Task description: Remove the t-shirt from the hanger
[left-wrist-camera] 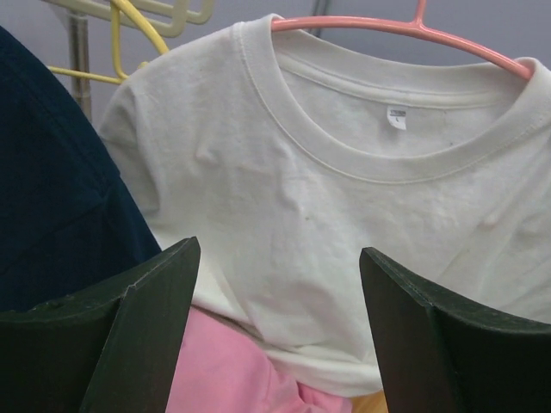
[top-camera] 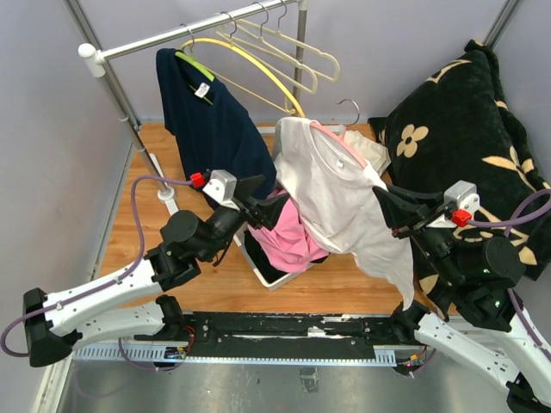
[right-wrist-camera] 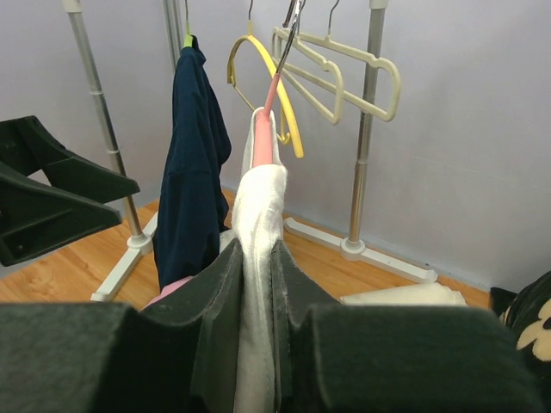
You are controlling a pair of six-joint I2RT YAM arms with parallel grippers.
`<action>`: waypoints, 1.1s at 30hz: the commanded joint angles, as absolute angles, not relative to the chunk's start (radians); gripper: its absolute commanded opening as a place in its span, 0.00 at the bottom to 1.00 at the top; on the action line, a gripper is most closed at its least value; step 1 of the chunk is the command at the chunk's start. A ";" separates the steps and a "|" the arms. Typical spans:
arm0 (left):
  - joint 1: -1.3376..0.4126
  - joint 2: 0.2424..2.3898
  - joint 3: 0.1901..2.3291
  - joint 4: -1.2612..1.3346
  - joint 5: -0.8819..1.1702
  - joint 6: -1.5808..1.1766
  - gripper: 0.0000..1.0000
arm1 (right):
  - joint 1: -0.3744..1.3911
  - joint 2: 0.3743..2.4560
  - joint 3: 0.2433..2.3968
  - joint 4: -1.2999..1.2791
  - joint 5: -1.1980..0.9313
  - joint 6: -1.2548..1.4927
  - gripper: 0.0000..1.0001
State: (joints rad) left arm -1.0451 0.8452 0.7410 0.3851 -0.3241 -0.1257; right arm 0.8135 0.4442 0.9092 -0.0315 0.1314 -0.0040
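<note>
Right gripper [right-wrist-camera: 256,262] pinches the t-shirt [left-wrist-camera: 284,224]. Close your spread left gripper [left-wrist-camera: 280,249] on the collar [left-wrist-camera: 344,165], then peel it off the hanger [left-wrist-camera: 413,30].

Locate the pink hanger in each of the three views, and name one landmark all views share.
Top external: pink hanger right of centre, under the shoulder of the white t-shirt.
Left wrist: along the top edge, inside the collar.
Right wrist: centre, edge-on, above the right hand.
Shared landmark: navy t-shirt, left of it in every view.

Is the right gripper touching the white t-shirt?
Touching. The right wrist view shows the right gripper clamped onto the white t-shirt, fabric pinched with no gap.
</note>
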 commanded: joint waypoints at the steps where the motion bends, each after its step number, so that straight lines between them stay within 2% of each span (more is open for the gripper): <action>1: -1.048 0.945 0.840 0.483 -0.415 -0.014 0.80 | 0.826 0.415 0.893 0.042 0.109 0.000 0.01; 7: -1.043 1.144 0.975 0.574 -0.471 0.095 0.83 | 0.826 0.409 0.882 0.036 0.106 -0.006 0.01; 12: -1.009 1.274 1.065 0.588 -0.426 0.088 0.84 | 0.827 0.409 0.881 0.033 0.104 -0.008 0.01; 20: -0.952 1.359 1.106 0.633 -0.421 0.081 0.82 | 0.827 0.404 0.884 0.031 0.091 -0.008 0.01; 22: -0.939 1.368 1.113 0.638 -0.415 0.085 0.76 | 0.827 0.403 0.882 0.030 0.091 -0.008 0.01; 25: -0.926 1.366 1.117 0.646 -0.386 0.086 0.55 | 0.826 0.402 0.882 0.031 0.092 -0.008 0.01; 29: -0.922 1.367 1.127 0.652 -0.325 0.100 0.12 | 0.825 0.403 0.881 0.030 0.097 -0.010 0.01; 30: -0.922 1.367 1.128 0.652 -0.307 0.100 0.04 | 0.825 0.402 0.881 0.030 0.101 -0.011 0.01; 33: -0.922 1.367 1.133 0.647 -0.299 0.102 0.00 | 0.826 0.399 0.878 0.027 0.107 -0.014 0.01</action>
State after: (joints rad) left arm -0.9260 1.3682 1.0981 0.6044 -0.3412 0.0860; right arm 0.8135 0.4213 0.8814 -0.0319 0.1127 -0.0048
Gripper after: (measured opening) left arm 0.028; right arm 0.170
